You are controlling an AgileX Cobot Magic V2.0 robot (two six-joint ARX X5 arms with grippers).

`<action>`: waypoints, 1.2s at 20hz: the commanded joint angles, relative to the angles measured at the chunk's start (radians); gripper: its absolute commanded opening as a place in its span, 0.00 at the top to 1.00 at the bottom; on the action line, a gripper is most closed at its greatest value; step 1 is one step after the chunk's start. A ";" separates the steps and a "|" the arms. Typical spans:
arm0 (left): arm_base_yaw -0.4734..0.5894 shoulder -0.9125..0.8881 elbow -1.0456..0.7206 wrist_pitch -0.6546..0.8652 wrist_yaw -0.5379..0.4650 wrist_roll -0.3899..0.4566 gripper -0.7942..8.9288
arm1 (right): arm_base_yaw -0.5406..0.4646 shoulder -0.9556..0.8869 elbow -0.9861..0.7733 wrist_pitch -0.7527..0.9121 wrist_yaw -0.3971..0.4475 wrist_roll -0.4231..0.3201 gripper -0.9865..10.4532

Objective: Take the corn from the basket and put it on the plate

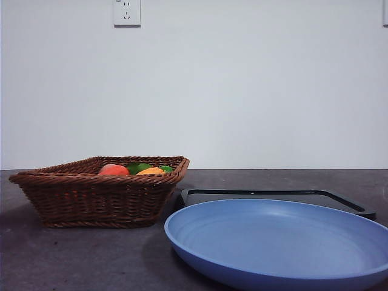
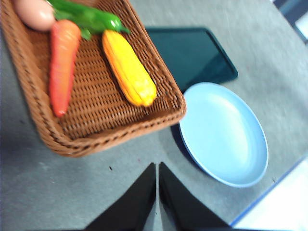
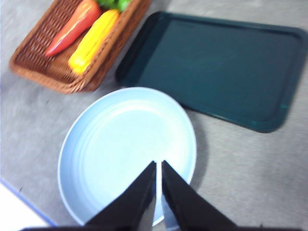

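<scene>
The corn (image 2: 129, 68) lies inside the brown wicker basket (image 2: 110, 127), next to an orange carrot (image 2: 62, 65); the right wrist view shows the corn (image 3: 93, 41) too, and in the front view only its top (image 1: 151, 171) peeks over the basket (image 1: 97, 197) rim. The light blue plate (image 1: 279, 242) sits empty at the front right of the basket. My left gripper (image 2: 157, 166) is shut, hovering above bare table near the basket's corner. Held high over the plate (image 3: 125, 149), my right gripper (image 3: 159, 163) is shut too. Neither holds anything.
A flat black tray (image 1: 273, 197) lies behind the plate, beside the basket. In the basket are also a green pepper (image 2: 89, 17), a reddish peach-like fruit (image 1: 113, 170) and the carrot. A wall stands behind the table.
</scene>
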 commanded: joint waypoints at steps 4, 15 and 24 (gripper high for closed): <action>-0.007 0.012 0.017 0.029 0.007 0.023 0.87 | 0.014 0.017 0.018 0.009 0.000 -0.023 0.89; -0.007 0.014 0.017 0.041 0.007 -0.004 0.51 | 0.014 0.114 0.018 0.009 0.000 0.027 0.64; -0.007 0.014 0.017 0.041 0.007 -0.004 0.52 | 0.045 0.441 0.019 0.083 0.000 0.026 0.65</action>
